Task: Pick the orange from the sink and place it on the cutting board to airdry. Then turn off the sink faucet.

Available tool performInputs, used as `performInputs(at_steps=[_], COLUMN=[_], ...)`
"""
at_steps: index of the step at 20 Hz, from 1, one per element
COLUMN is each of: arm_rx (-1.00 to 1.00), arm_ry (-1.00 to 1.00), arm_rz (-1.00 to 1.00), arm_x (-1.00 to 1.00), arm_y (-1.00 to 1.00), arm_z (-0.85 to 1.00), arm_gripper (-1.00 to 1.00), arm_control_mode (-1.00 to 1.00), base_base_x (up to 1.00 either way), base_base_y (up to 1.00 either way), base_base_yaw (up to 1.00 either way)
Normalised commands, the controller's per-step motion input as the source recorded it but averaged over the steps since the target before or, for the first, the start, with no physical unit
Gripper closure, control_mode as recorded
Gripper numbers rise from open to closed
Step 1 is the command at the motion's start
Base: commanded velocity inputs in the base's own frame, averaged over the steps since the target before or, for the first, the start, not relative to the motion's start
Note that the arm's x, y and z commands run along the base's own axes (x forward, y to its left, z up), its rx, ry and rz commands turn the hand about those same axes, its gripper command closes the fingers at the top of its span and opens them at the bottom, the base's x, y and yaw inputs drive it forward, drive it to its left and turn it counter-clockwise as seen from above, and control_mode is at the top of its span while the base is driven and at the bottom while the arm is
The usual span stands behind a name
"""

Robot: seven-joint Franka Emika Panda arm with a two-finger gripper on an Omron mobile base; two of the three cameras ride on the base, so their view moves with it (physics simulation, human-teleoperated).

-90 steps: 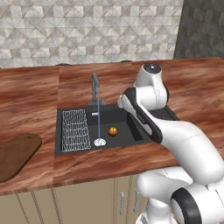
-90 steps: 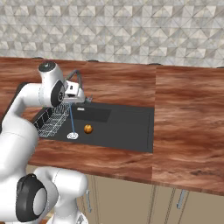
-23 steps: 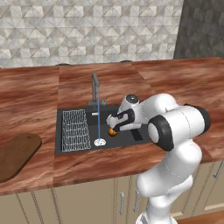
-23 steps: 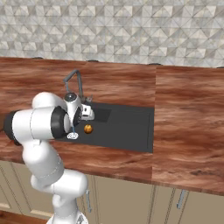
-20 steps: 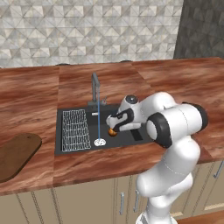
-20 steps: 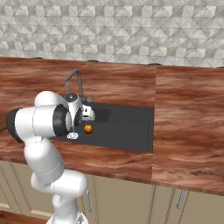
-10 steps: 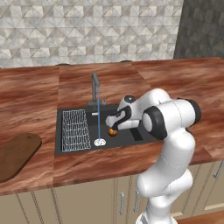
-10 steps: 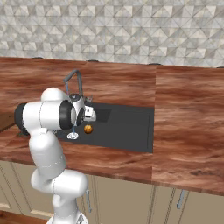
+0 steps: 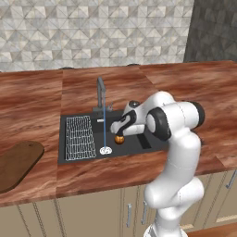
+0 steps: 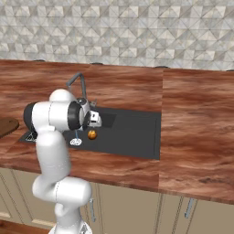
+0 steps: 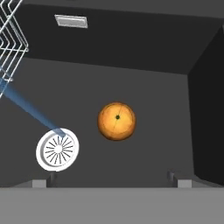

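The orange (image 11: 116, 121) lies on the floor of the black sink (image 9: 134, 149), right of the round white drain (image 11: 57, 149). In the hand view it sits centred ahead of my gripper (image 11: 111, 183), whose fingertips (image 11: 41, 183) stand wide apart, open and empty. My gripper (image 9: 120, 131) hangs just above the orange (image 9: 119, 139) inside the basin, apart from it. The sink faucet (image 9: 101, 95) stands behind the basin, and a thin blue stream (image 9: 104, 129) runs down to the drain. The dark cutting board (image 9: 14, 162) lies on the counter far left. From the right, the orange (image 10: 92, 134) shows below my gripper (image 10: 93, 122).
A white wire rack (image 9: 77, 137) fills the sink's left part, close to the stream. The basin's right wall (image 11: 205, 109) rises beside the orange. Reddish wood countertop (image 9: 194, 83) surrounds the sink, with a tiled wall behind.
My arm has swung down from above the counter into the sink. In the last second the hand settled slightly lower over the orange, jaws still wide. The orange has not moved.
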Motion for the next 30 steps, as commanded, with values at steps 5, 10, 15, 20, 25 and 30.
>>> performInputs(at_steps=[5, 10, 15, 20, 25, 30], arm_rx=[0.00, 0.00, 0.00, 0.00, 0.00, 0.00], arm_ry=[0.01, 0.00, 0.00, 0.00, 0.02, 0.02], arm_rz=[0.00, 0.00, 0.00, 0.00, 0.00, 0.00], arm_x=[0.27, 0.25, 0.15, 0.08, 0.17, 0.32], arm_y=[0.14, 0.04, 0.00, 0.00, 0.00, 0.00], arm_z=[-0.36, -0.27, -0.21, -0.25, -0.24, -0.20], arm_gripper=[-1.00, -1.00, -1.00, -1.00, -1.00, -1.00], arm_control_mode=[-1.00, -1.00, -1.00, -1.00, -1.00, -1.00], base_base_x=[0.00, 0.00, 0.00, 0.00, 0.00, 0.00], base_base_y=[0.00, 0.00, 0.00, 0.00, 0.00, 0.00], base_base_yaw=[0.00, 0.00, 0.00, 0.00, 0.00, 0.00])
